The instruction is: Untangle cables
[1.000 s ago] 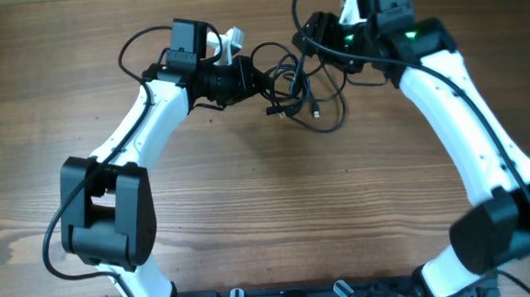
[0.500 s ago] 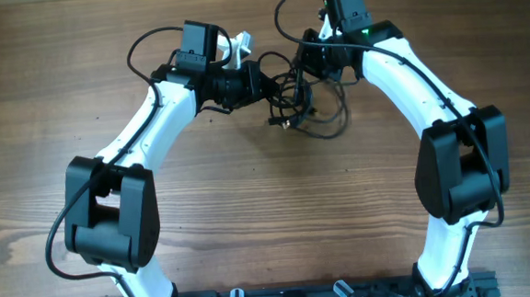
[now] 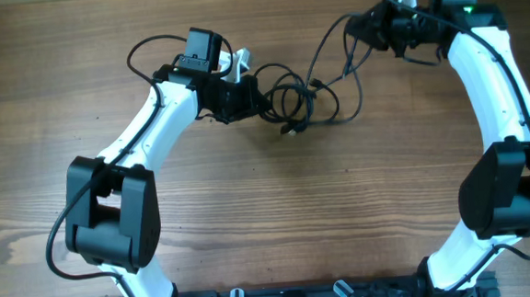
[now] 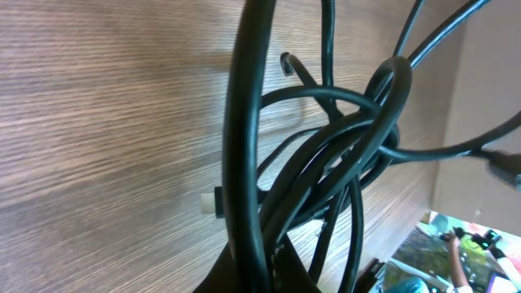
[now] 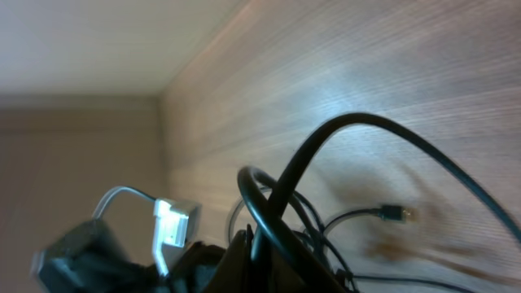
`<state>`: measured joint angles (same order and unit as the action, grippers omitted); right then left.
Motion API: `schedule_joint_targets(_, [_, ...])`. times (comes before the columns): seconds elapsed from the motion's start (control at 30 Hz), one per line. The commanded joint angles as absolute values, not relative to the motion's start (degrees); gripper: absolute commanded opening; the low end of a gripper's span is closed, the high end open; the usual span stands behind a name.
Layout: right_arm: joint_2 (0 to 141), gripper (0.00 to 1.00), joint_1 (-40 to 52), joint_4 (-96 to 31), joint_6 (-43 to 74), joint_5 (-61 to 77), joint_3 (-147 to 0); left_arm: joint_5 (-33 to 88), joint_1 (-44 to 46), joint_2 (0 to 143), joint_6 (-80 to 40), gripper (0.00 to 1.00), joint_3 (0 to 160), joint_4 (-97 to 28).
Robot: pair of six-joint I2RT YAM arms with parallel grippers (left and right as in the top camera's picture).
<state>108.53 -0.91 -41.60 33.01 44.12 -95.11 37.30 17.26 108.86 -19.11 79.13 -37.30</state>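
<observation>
Overhead, we see one knot of cables (image 3: 292, 101) held above the worktop (image 3: 269, 213) between two arms; how many cords it holds we cannot tell. The left jaws pinch the knot's left edge. The right jaws, well apart at upper right, pinch one strand leading out of it. From the left wrist, the cords bunch above the wood, one dark plug tip (image 4: 286, 63) showing. From the right wrist, one thick cord arches out of the pinching jaws, one small plug end (image 5: 391, 213) beyond.

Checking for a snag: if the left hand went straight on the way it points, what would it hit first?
Probably the tangled cables, bunched right in front of the left hand.
</observation>
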Motion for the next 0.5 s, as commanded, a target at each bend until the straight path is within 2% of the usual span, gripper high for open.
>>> schedule_joint_targets(0.0, [107.1, 0.05, 0.6, -46.2, 28.1, 28.9, -96.4, 33.7, 17.3, 108.7, -16.7, 0.04, 79.7, -39.2])
schedule_joint_targets(0.07, [107.1, 0.04, 0.7, -49.4, 28.7, 15.7, -96.4, 30.7, 17.3, 108.7, -16.6, 0.04, 79.7, -41.5])
schedule_joint_targets(0.2, [107.0, 0.04, -2.2, -52.6, 29.5, 2.8, -96.4, 21.5, 17.2, 108.7, -16.7, 0.04, 79.7, -47.1])
schedule_joint_targets(0.4, [106.8, 0.05, -7.6, -59.2, 30.0, -7.7, -96.4, 18.3, 16.6, 108.7, -16.9, 0.04, 79.7, -49.4])
schedule_joint_targets(0.47, [106.8, 0.08, -7.6, -60.6, 29.0, -8.2, -96.4, 18.3, 16.6, 108.7, -16.9, 0.04, 79.7, -49.3])
